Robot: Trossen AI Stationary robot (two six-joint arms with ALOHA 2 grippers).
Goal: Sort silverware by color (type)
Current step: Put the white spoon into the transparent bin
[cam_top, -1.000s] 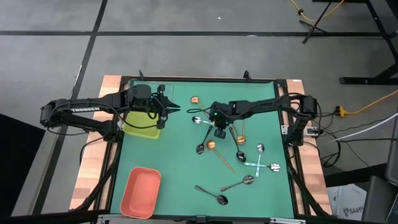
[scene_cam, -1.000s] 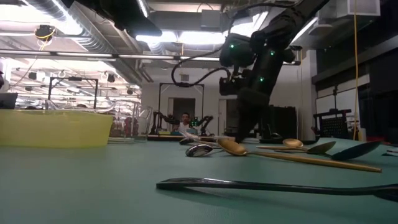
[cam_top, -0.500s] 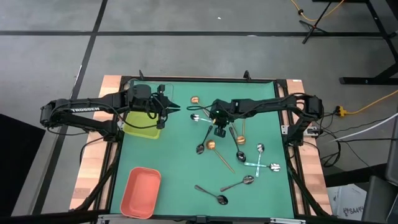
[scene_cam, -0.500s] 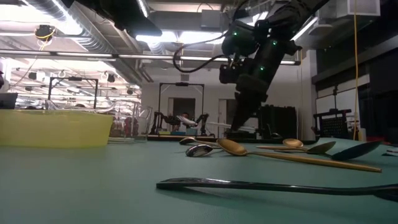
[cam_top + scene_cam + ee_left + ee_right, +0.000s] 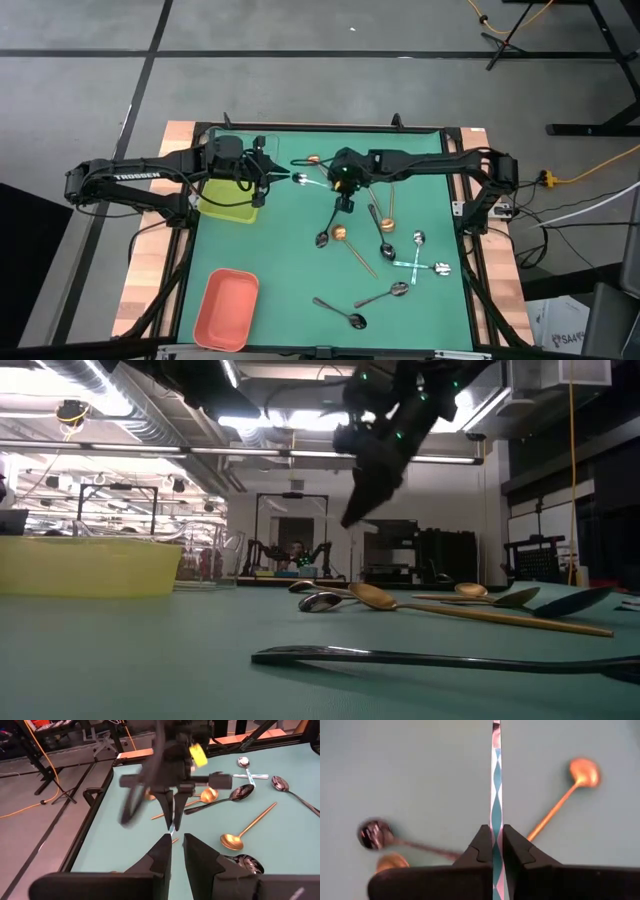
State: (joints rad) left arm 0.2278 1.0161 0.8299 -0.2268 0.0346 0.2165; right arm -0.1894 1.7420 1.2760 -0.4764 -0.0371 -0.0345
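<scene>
My right gripper point(image 5: 333, 184) hangs above the green mat near the table's middle, shut on a silver spoon point(image 5: 306, 181) with a teal-and-white patterned handle. The spoon's bowl point(image 5: 300, 179) points toward my left gripper point(image 5: 284, 176). That gripper waits in the air beside the yellow-green tray point(image 5: 228, 198). A narrow gap shows between its fingers point(image 5: 178, 851), and nothing is in it. More silverware lies flat on the mat: a copper spoon point(image 5: 313, 160) at the far side, and dark, copper and silver spoons point(image 5: 385, 250) to the right and toward the near edge. My right gripper pinches the spoon's patterned handle point(image 5: 495, 822) between its two fingers point(image 5: 481, 845). The fingers slant down toward the table's left and lie along the handle, which sticks out past their tips. The spoon is lifted clear of the mat; its bowl lies outside the right wrist view.
A salmon-orange tray point(image 5: 226, 310) lies at the near left corner. Dark spoons point(image 5: 355, 320) lie near the front edge, and a silver spoon with a teal handle point(image 5: 440, 268) lies at the right. A raised frame point(image 5: 330, 128) borders the mat.
My right gripper has risen from the mat and gone toward the far left, tipping less steeply, still shut on the silver spoon. The spoon, which lay on the mat a second ago, is now lifted clear and its bowl has come close to my left gripper.
</scene>
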